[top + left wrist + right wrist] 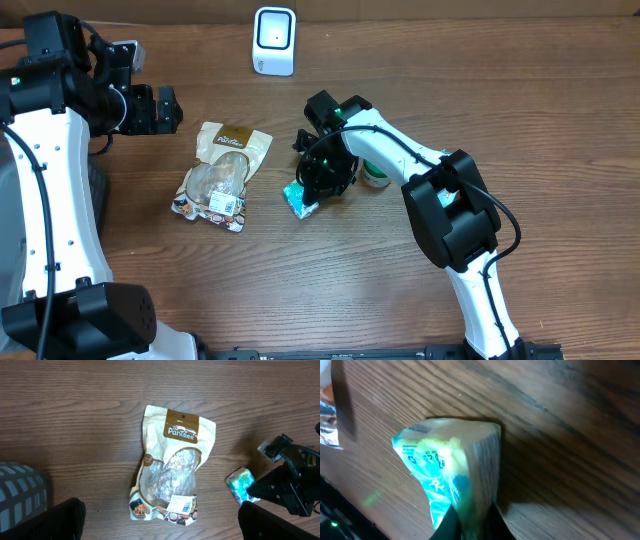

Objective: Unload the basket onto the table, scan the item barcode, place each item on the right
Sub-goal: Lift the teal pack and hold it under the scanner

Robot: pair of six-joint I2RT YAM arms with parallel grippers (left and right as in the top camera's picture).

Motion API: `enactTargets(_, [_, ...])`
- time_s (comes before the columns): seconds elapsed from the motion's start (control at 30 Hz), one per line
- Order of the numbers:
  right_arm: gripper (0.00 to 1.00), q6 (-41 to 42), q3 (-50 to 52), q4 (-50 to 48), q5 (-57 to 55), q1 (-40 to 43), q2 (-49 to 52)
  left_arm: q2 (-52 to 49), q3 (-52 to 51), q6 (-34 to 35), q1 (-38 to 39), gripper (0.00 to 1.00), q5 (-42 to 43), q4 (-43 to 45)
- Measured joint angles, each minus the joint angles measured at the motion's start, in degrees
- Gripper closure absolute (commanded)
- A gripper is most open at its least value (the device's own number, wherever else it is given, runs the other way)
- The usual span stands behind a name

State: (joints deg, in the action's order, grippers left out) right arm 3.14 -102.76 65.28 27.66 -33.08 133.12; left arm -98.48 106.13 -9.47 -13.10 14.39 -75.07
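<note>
On woodgrain table, crinkled teal packet

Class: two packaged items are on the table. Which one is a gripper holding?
The small teal packet, pinched by the right gripper; the larger tan PanTree pouch lies free, no gripper touching it.
</note>
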Motion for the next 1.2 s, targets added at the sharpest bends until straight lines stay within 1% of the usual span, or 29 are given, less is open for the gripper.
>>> enactTargets(0.2, [0.96, 1.88, -0.22, 1.99, 6.12, 0.31, 0.0, 0.0, 0.0, 0.0, 0.0, 0.0, 0.0, 0.02])
enactTargets(0.33, [0.96, 2.45, -3.78, 3.08, 18.08, 3.39, -3.54, 0.0, 0.0, 0.0, 0.0, 0.0, 0.0, 0.02])
enactTargets(0.5, [0.96, 2.62, -8.61, 1.42, 33.48, 9.53, -10.99, 0.0, 0.0, 0.0, 0.0, 0.0, 0.0, 0.02])
enactTargets(0.6, [0.96, 2.64, -9.77, -0.2, 42.86, 12.39, -15.34, 0.0, 0.0, 0.0, 0.0, 0.0, 0.0, 0.0])
enactTargets(0.77, [0.96, 3.74, -9.79, -1.31, 54.77, 13.33, -17.55, 0.0, 0.0, 0.0, 0.0, 0.0, -0.02, 0.02])
enactTargets(0.9, [0.96, 7.23, -9.79, -1.44, 58.97, 14.71, -17.68, 0.0, 0.0, 0.0, 0.0, 0.0, -0.02, 0.02])
enactTargets(1.0, [0.96, 8.5, -9.79, -1.44, 60.0, 15.85, -17.68, 0.0, 0.0, 0.0, 0.0, 0.0, 0.0, 0.02])
enactTargets(1.1, [0.96, 8.66, -9.79, -1.49, 59.95, 16.17, -17.68, 0.0, 0.0, 0.0, 0.0, 0.0, -0.02, 0.02])
enactTargets(1.2, [0.96, 8.7, -9.79, -1.46, 55.91, 16.17, -17.68, 0.0, 0.0, 0.0, 0.0, 0.0, -0.02, 0.0])
